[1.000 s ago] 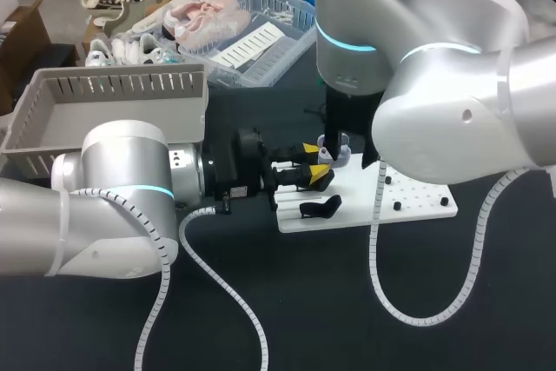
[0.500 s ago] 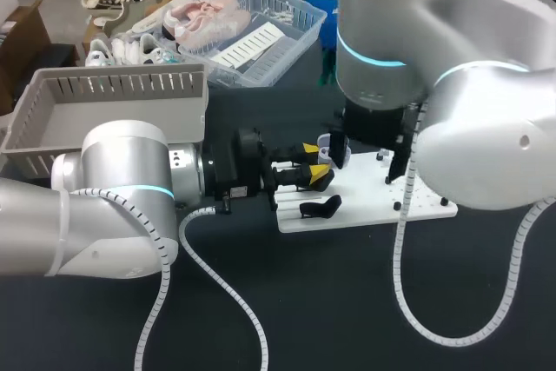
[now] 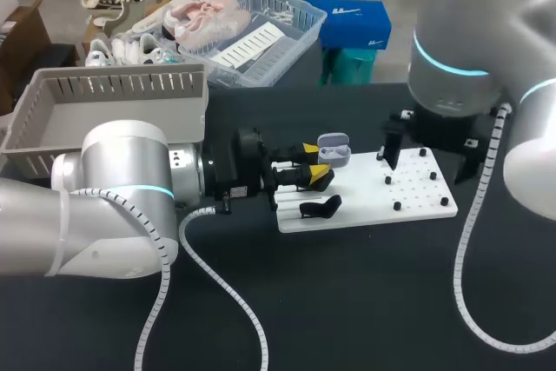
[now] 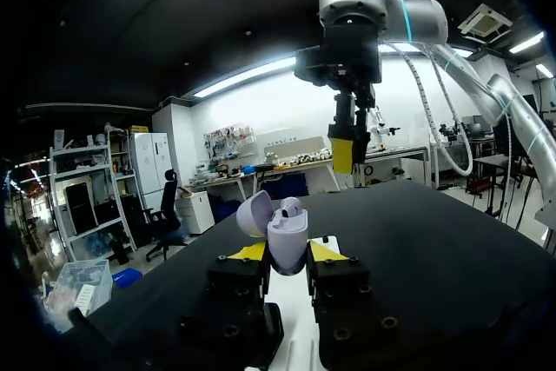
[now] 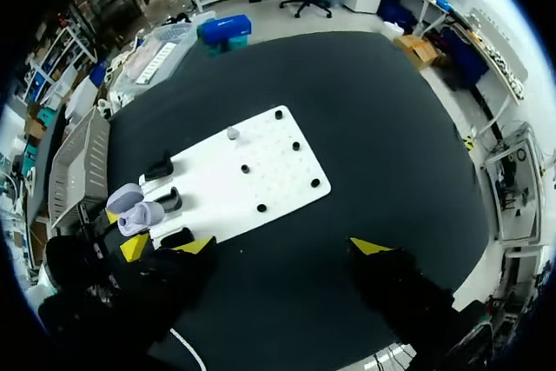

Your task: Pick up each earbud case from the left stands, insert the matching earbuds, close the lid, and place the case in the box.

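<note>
Head view: the left gripper (image 3: 315, 160) holds the earbud case (image 3: 334, 152) over the white board's (image 3: 417, 197) left edge, lid up. No case shows in the box (image 3: 113, 84) at the bench's far left corner.

Left wrist view: it pinches the case from both sides, with one earbud (image 4: 291, 208) seated inside. Closing and boxing look undone.

Right wrist view: the right gripper (image 5: 282, 246) hangs above the bench, spread wide and empty.

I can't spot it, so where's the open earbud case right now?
In the head view the earbud case is near the middle, clamped in the left gripper at the left end of the white pegboard, lid open.
</note>
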Controlling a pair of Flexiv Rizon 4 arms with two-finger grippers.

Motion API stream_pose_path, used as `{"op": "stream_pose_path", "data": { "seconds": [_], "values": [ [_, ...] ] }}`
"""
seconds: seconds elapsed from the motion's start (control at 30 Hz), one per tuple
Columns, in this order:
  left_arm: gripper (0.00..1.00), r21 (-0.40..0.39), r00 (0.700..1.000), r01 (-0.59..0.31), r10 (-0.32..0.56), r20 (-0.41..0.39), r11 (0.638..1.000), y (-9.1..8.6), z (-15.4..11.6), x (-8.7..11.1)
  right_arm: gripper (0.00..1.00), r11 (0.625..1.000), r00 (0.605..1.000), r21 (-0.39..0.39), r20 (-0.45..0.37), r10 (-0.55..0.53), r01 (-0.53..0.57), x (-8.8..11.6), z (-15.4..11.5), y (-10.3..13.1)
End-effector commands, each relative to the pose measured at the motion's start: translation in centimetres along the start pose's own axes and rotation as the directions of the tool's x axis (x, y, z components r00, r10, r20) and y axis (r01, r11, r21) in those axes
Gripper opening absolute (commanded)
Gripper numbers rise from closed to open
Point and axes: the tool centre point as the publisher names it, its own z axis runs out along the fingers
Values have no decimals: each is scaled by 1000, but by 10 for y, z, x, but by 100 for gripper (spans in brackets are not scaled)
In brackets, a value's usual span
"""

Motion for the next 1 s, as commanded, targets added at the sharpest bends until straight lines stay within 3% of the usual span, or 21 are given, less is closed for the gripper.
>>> {"op": "stream_pose_path", "data": {
  "seconds": [0.03, 0.07, 0.13, 0.2, 0.37, 0.77, 1.0],
  "values": [
    [0, -10, 1000, -2, 2, -1, 1000, -2, 1, 0, 93, 987, 995, -129, -15, -99, 97, -18, 19, -10],
    [0, -10, 1000, -2, 2, -1, 1000, -2, 1, 0, 87, 979, 989, -146, -16, -145, 141, -21, 23, -9],
    [0, -10, 1000, -2, 2, -1, 1000, -2, 1, 0, 85, 971, 984, -164, -17, -180, 175, -26, 31, -11],
    [0, -10, 1000, -2, 2, -1, 1000, -2, 1, 0, 90, 955, 971, -185, -12, -237, 231, -33, 37, -10],
    [0, -10, 1000, -2, 2, -1, 1000, -2, 1, 0, 77, 927, 943, -182, 5, -334, 329, -43, 48, -5],
    [0, -10, 1000, -2, 2, -1, 1000, -2, 1, 0, 57, 924, 946, -229, -29, -322, 307, -53, 71, 20],
    [0, -10, 1000, -2, 2, -1, 1000, -2, 1, 0, 65, 900, 930, -268, -33, -366, 345, -58, 83, 38]
  ]
}}
